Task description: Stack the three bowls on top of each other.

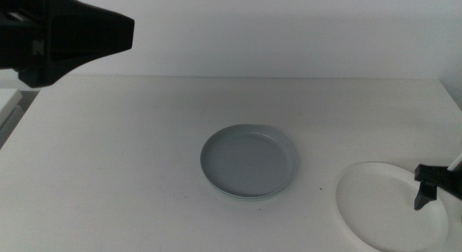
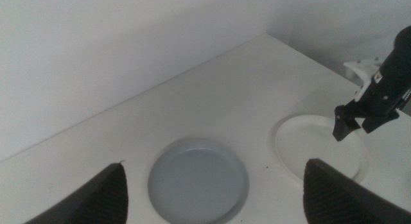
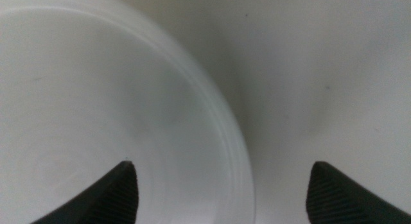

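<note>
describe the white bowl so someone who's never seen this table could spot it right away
Start at the white table and find the pale grey bowl near its middle. The white bowl lies apart from it, toward the right near edge, under the right gripper. It nearly matches the tabletop, unlike its grey neighbour.

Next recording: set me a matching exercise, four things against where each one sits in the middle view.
Things:
1. grey bowl
2. white bowl
3. left gripper
4. right gripper

Places:
A. raised, in the picture's upper left
B. middle of the table
C. at the white bowl's right rim, jaws open
D. lying flat at the picture's lower right

Pairs: 1-B, 2-D, 3-A, 4-C
</note>
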Controlling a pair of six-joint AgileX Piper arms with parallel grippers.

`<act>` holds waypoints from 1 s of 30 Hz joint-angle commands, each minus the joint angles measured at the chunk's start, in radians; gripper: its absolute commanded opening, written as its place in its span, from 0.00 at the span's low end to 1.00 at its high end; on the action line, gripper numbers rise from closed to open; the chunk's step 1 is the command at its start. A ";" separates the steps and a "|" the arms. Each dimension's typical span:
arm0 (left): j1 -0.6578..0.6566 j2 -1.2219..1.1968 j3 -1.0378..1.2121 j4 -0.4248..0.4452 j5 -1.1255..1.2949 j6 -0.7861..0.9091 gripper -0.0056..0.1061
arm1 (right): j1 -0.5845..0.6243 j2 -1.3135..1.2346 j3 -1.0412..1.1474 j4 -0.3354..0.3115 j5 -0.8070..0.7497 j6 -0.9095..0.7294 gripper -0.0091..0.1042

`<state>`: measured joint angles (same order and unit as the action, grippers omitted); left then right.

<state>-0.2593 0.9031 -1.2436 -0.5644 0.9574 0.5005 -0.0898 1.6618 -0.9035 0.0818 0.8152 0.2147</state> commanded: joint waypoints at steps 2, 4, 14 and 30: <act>-0.001 -0.002 0.007 -0.011 -0.013 -0.002 0.89 | -0.010 0.054 0.002 -0.002 -0.036 -0.004 0.63; -0.001 -0.002 0.007 -0.011 -0.013 0.000 0.89 | -0.010 0.074 0.002 -0.002 -0.058 0.001 0.55; -0.001 -0.002 0.007 0.017 -0.016 -0.004 0.89 | -0.007 -0.043 -0.114 -0.066 0.059 0.020 0.07; -0.001 -0.002 0.007 0.017 -0.027 0.000 0.89 | 0.400 0.203 -0.548 0.163 0.083 -0.019 0.07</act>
<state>-0.2593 0.9031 -1.2436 -0.5458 0.9429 0.5005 0.2844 1.8260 -1.4084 0.2330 0.9147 0.1884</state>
